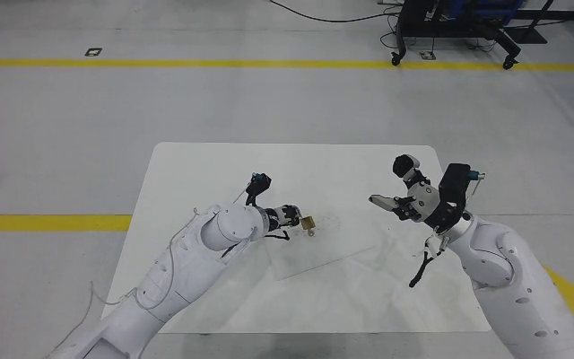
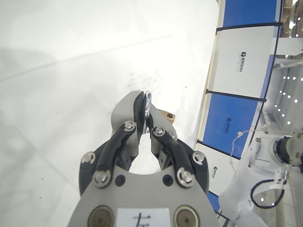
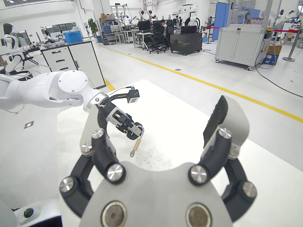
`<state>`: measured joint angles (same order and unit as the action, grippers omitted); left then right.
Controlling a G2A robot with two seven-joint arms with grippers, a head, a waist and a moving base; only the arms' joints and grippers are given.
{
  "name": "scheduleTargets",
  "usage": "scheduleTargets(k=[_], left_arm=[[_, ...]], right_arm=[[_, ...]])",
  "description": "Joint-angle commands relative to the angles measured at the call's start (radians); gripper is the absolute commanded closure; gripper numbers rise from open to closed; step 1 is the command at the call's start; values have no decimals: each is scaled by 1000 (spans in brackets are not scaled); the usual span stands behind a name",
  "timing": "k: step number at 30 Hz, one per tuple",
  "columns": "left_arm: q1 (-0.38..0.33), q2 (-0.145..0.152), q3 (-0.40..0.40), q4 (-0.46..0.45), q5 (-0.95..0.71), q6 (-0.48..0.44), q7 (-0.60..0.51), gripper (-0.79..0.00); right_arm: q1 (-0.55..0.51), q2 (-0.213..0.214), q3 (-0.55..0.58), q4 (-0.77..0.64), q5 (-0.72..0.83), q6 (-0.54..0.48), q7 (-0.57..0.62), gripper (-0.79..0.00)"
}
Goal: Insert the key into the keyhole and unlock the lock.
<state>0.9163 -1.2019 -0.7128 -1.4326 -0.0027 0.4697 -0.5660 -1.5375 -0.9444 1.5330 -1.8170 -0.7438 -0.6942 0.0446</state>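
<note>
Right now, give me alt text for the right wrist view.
The left gripper holds a small brass padlock by its shackle above the white table, a key hanging from its lower end. Nearer, the right gripper has its fingers wide open, holding nothing.

The top camera sits high up and looks down at the whole white table (image 1: 359,305). The left wrist camera sits close behind the left gripper (image 2: 146,105), facing the table top. The right wrist camera looks past the right gripper (image 3: 157,109) across the table at the left gripper and lock (image 3: 136,144), which the top camera sees too.
</note>
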Motion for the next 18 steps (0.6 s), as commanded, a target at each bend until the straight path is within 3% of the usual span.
scheduleTargets(k=[1, 8, 12, 17, 18], left_arm=[[-7, -7, 12, 10, 10, 12, 6, 0], [-25, -25, 47, 41, 48, 41, -15, 0], [-39, -34, 76, 59, 80, 75, -58, -92], [-42, -42, 76, 64, 83, 75, -70, -391], [-43, -43, 74, 64, 83, 74, -71, -542]], right_arm=[[0, 0, 0, 0, 0, 0, 0, -785], [0, 0, 0, 0, 0, 0, 0, -785], [0, 0, 0, 0, 0, 0, 0, -785], [0, 0, 0, 0, 0, 0, 0, -785], [0, 0, 0, 0, 0, 0, 0, -785]])
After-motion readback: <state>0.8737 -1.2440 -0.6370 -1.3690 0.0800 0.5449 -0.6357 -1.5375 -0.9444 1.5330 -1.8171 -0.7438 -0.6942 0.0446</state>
